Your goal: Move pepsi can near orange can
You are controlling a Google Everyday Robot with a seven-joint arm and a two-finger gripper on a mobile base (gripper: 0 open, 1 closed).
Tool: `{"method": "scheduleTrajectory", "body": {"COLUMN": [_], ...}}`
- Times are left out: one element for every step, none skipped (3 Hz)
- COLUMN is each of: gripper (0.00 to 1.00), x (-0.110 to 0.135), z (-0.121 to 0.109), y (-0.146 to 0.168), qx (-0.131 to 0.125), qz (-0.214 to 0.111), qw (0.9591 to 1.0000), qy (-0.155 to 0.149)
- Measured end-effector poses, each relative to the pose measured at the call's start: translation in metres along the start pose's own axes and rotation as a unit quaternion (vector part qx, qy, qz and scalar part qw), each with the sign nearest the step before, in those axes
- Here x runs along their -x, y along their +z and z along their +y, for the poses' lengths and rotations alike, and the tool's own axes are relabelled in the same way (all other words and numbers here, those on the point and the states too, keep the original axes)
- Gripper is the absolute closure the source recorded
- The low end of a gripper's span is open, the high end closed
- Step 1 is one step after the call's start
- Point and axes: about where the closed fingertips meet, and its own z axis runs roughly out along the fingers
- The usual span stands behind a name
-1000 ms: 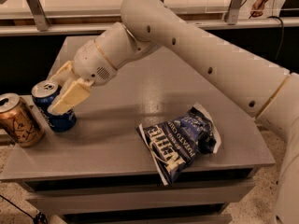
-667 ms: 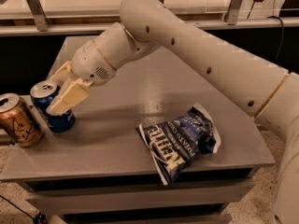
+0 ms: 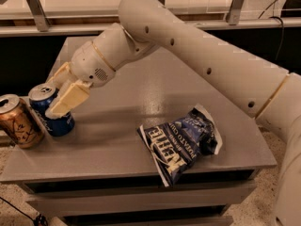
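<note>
The end effector [image 3: 51, 98] sits at the left side of the worktop [image 3: 131, 86], low over the surface, and it is opening around the pepsi can [image 3: 59, 125]. One pale finger [image 3: 69, 99] lies slanted across the front of the can, and the other reaches round behind its silver top, so the can is between the two. The pepsi can stands upright on the worktop near the left edge, its base on the surface.

Just to its left stands the orange can [image 3: 19, 125], also upright, at the very edge of the worktop. The two cans are just beside each other, and I cannot tell whether their sides touch.

The white arm [image 3: 197, 46] comes in from the right of the view, crosses above the back of the worktop and bends down to the wrist at the cans.

A dark blue chip bag [image 3: 184, 142] with white lettering lies flat and crumpled toward the front right of the worktop, well apart from both cans and from the end effector.
</note>
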Motion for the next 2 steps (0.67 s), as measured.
{"method": "scheduleTrajectory", "body": {"gripper": [0.00,0.00], "x": [0.0010,0.0010], "z": [0.0007,0.0007], "y": [0.0017,0.0018], "qx": [0.002,0.002], "qz": [0.000,0.000], "qw": [1.0000,1.0000], "qy": [-0.001,-0.001]}}
